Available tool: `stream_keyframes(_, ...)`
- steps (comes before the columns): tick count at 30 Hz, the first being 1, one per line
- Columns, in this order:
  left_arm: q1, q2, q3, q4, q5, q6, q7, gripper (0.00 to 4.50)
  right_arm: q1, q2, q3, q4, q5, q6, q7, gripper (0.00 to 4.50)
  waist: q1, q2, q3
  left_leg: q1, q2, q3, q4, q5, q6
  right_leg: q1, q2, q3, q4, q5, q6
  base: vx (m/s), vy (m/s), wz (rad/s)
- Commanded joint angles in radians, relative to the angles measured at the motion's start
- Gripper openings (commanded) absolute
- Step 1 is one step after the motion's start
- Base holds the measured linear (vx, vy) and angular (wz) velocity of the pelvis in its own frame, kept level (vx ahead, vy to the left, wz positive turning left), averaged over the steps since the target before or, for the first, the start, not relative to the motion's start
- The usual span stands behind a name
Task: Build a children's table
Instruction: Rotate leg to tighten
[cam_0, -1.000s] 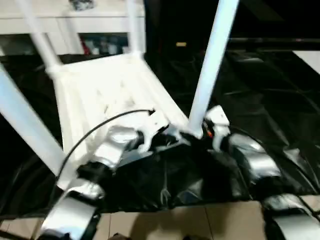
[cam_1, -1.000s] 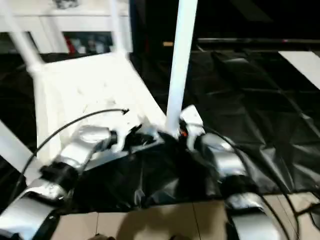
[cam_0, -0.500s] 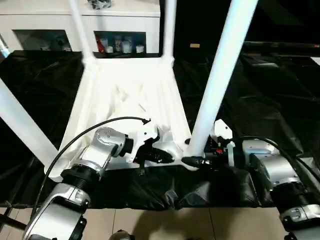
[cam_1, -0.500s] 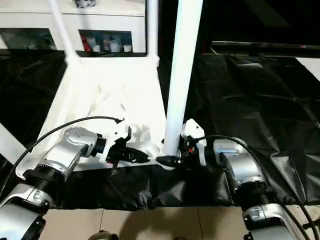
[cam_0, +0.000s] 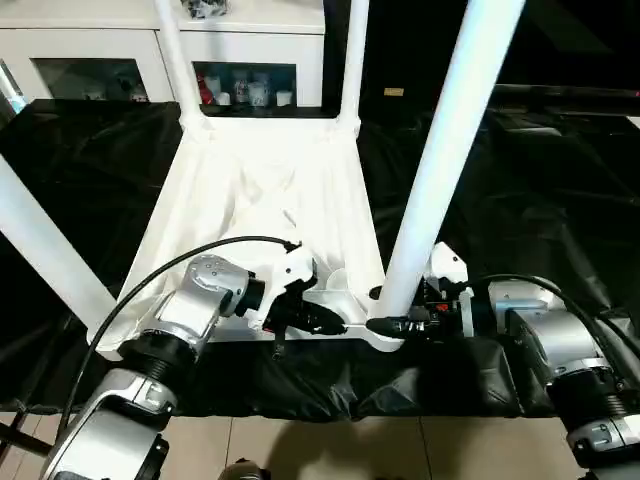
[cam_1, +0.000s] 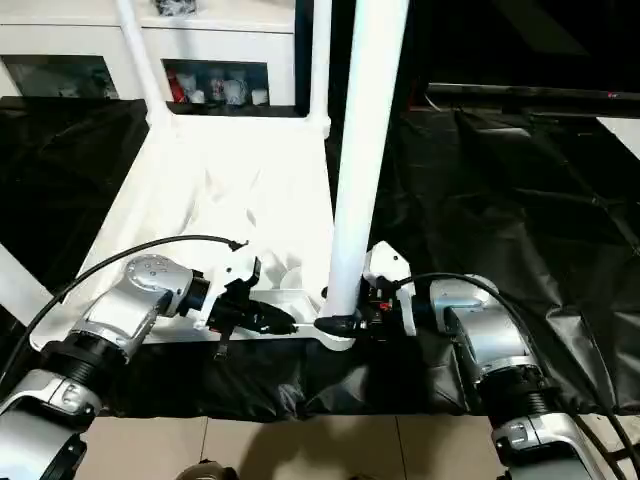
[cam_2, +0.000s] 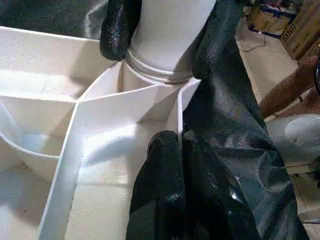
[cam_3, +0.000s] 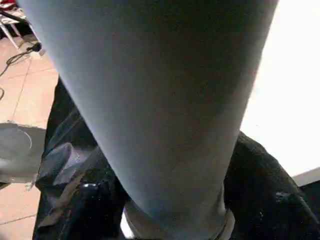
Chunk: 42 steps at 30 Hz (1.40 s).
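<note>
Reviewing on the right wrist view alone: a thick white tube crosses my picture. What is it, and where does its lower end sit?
Observer: It is a white tapered plastic leg, upright, with its base in the round corner socket at the table's near right corner.
Operator: Where is the right pincer?
Observer: The right pincer has closed, with one black finger on either side of the leg's base.
Operator: And the left one?
Observer: The left pincer is shut, its tips by a rib of the white ribbed plastic table top, beside that socket.
</note>
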Motion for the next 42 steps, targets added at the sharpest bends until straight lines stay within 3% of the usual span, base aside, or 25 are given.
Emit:
stream_keyframes(1,-0.024,-0.039,0.015,-0.026,-0.023,-0.015,0.061,0.0,0.022,0.049,0.056,0.004,0.002,0.016,0.004,2.36,-0.007,-0.004,-0.066,0.021,0.025,-0.008,-0.074,-0.286,0.027,0.045,-0.04,0.027,-0.068,-0.291,-0.217,0.0,0.0,0.0)
stream_keyframes(6,-0.066,-0.101,0.047,0.048,0.019,-0.026,0.254,0.0,-0.03,0.145,-0.01,0.139,-0.054,-0.04,-0.269,2.34,-0.024,-0.008,-0.061,0.022,0.019,-0.013,-0.078,-0.334,0.0,0.041,-0.043,0.024,-0.08,-0.393,-0.19,0.0,0.0,0.0)
stream_keyframes(7,-0.083,-0.127,0.05,0.072,0.032,-0.018,0.314,0.0,-0.05,0.18,-0.022,0.187,-0.074,-0.033,-0.368,2.32,-0.038,-0.011,-0.06,0.02,0.015,-0.018,-0.079,-0.356,-0.017,0.044,-0.045,0.02,-0.086,-0.478,-0.158,0.0,0.0,0.0)
stream_keyframes(9,-0.088,-0.138,0.05,0.078,0.039,-0.015,0.34,0.0,-0.054,0.192,-0.024,0.199,-0.079,-0.03,-0.394,2.19,-0.05,-0.013,-0.057,0.025,0.011,-0.02,-0.076,-0.383,-0.017,0.037,-0.043,0.018,-0.099,-0.549,-0.126,0.0,0.0,0.0)
stream_keyframes(12,-0.109,-0.186,0.05,0.103,0.056,0.004,0.429,0.0,-0.074,0.25,-0.033,0.24,-0.092,-0.005,-0.493,2.06,-0.059,-0.013,-0.055,0.024,0.009,-0.02,-0.074,-0.386,0.003,0.033,-0.041,0.017,-0.107,-0.591,-0.106,0.0,0.0,0.0)
stream_keyframes(16,-0.128,-0.243,0.043,0.134,0.084,0.021,0.527,0.0,-0.125,0.327,-0.044,0.328,-0.126,0.011,-0.643,2.0,-0.072,-0.011,-0.051,0.028,0.007,-0.025,-0.076,-0.426,-0.004,0.025,-0.039,0.009,-0.118,-0.659,-0.085,0.0,0.0,0.0)
stream_keyframes(18,-0.13,-0.252,0.041,0.139,0.09,0.021,0.542,0.0,-0.139,0.339,-0.048,0.351,-0.134,0.005,-0.671,2.0,-0.08,-0.006,-0.051,0.031,0.007,-0.031,-0.078,-0.459,-0.013,0.028,-0.04,-0.002,-0.124,-0.678,-0.074,0.0,0.0,0.0)
stream_keyframes(20,-0.133,-0.261,0.039,0.146,0.095,0.017,0.552,0.0,-0.156,0.354,-0.055,0.38,-0.135,-0.018,-0.689,2.0,-0.088,0.0,-0.053,0.027,0.01,-0.037,-0.084,-0.479,-0.011,0.037,-0.042,-0.01,-0.127,-0.653,-0.076,0.0,0.0,0.0)
stream_keyframes(21,-0.132,-0.261,0.038,0.148,0.095,0.01,0.549,0.0,-0.162,0.361,-0.067,0.384,-0.12,-0.033,-0.68,2.0,-0.091,0.005,-0.05,0.032,0.012,-0.041,-0.087,-0.514,-0.011,0.035,-0.042,-0.017,-0.132,-0.641,-0.081,0.0,0.0,0.0)
stream_keyframes(22,-0.132,-0.261,0.038,0.148,0.094,0.008,0.548,0.0,-0.163,0.362,-0.071,0.383,-0.114,-0.035,-0.676,2.33,-0.094,0.006,-0.052,0.036,0.012,-0.045,-0.089,-0.541,-0.012,0.039,-0.042,-0.022,-0.135,-0.62,-0.088,0.0,0.0,0.0)
stream_keyframes(23,-0.13,-0.254,0.036,0.145,0.091,-0.004,0.535,0.0,-0.163,0.36,-0.082,0.371,-0.095,-0.027,-0.654,2.53,-0.094,0.005,-0.052,0.031,0.012,-0.047,-0.092,-0.543,-0.011,0.044,-0.043,-0.023,-0.133,-0.599,-0.093,0.0,0.0,0.0)
stream_keyframes(25,-0.129,-0.248,0.034,0.142,0.089,-0.012,0.524,0.0,-0.16,0.353,-0.089,0.354,-0.078,-0.017,-0.625,2.73,-0.091,0.002,-0.054,0.038,0.012,-0.043,-0.091,-0.538,-0.006,0.038,-0.044,-0.016,-0.132,-0.57,-0.112,0.0,0.0,0.0)
stream_keyframes(27,-0.121,-0.232,0.034,0.135,0.082,-0.033,0.488,0.0,-0.154,0.337,-0.097,0.332,-0.061,-0.01,-0.577,2.87,-0.089,0.002,-0.054,0.036,0.013,-0.041,-0.092,-0.524,-0.002,0.038,-0.044,-0.01,-0.127,-0.54,-0.13,0.0,0.0,0.0)
stream_keyframes(32,-0.102,-0.205,0.036,0.117,0.068,-0.054,0.415,0.0,-0.132,0.283,-0.075,0.286,-0.053,-0.029,-0.459,3.35,-0.073,-0.004,-0.062,0.031,0.016,-0.026,-0.089,-0.42,0.022,0.047,-0.046,0.007,-0.107,-0.388,-0.192,0.0,0.0,0.0)
stream_keyframes(36,-0.07,-0.154,0.029,0.07,0.034,-0.059,0.29,0.0,-0.075,0.173,-0.026,0.207,-0.052,-0.062,-0.279,3.35,-0.059,-0.009,-0.066,0.029,0.018,-0.016,-0.081,-0.33,0.057,0.054,-0.047,0.013,-0.095,-0.311,-0.221,0.03,-0.017,0.05)
stream_keyframes(39,-0.054,-0.126,0.026,0.044,0.013,-0.067,0.216,0.0,-0.05,0.123,-0.009,0.169,-0.048,-0.062,-0.2,3.35,-0.042,-0.007,-0.07,0.021,0.022,-0.011,-0.075,-0.24,0.075,0.062,-0.043,0.012,-0.076,-0.216,-0.248,0.063,-0.035,0.05)
stream_keyframes(42,-0.035,-0.096,0.023,0.008,-0.012,-0.061,0.121,0.0,-0.024,0.079,0.005,0.124,-0.041,-0.042,-0.098,3.35,-0.025,-0.006,-0.073,0.023,0.023,-0.008,-0.07,-0.191,0.09,0.065,-0.042,0.012,-0.064,-0.149,-0.268,0.017,-0.009,0.0)
